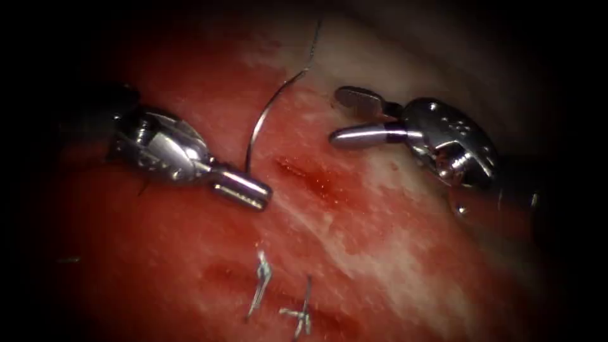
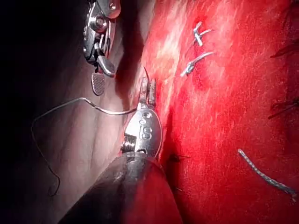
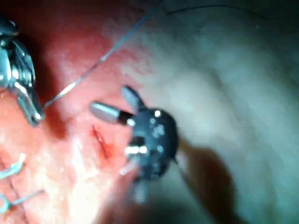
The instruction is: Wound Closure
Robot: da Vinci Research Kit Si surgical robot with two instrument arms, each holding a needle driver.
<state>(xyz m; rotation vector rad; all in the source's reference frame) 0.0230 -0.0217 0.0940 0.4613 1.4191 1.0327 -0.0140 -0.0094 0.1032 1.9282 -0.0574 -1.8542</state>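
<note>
My left tool (image 1: pixel 263 193) lies left of the cut (image 1: pixel 313 180), jaws shut on the curved needle (image 1: pixel 266 111) near its lower end. The needle arcs up and to the right above the tissue (image 1: pixel 190 253), out of the tissue, and its thread (image 1: pixel 313 44) runs on toward the top. In the left wrist view a short piece of the needle (image 2: pixel 107 111) sticks out past the left tool (image 2: pixel 147 83). My right tool (image 1: pixel 334 116) hovers right of the cut with its jaws open and nothing between them. The right wrist view shows these open jaws of the right tool (image 3: pixel 108 99) above the cut (image 3: pixel 103 142).
Two earlier stitches with cut ends of thread (image 1: pixel 261 282) (image 1: pixel 303 310) sit lower along the wound line. Red fluid (image 1: pixel 158 228) covers the tissue's left side, and pale tissue (image 1: pixel 392 253) lies to the right. A loose braided thread end (image 2: pixel 266 175) rests on the tissue.
</note>
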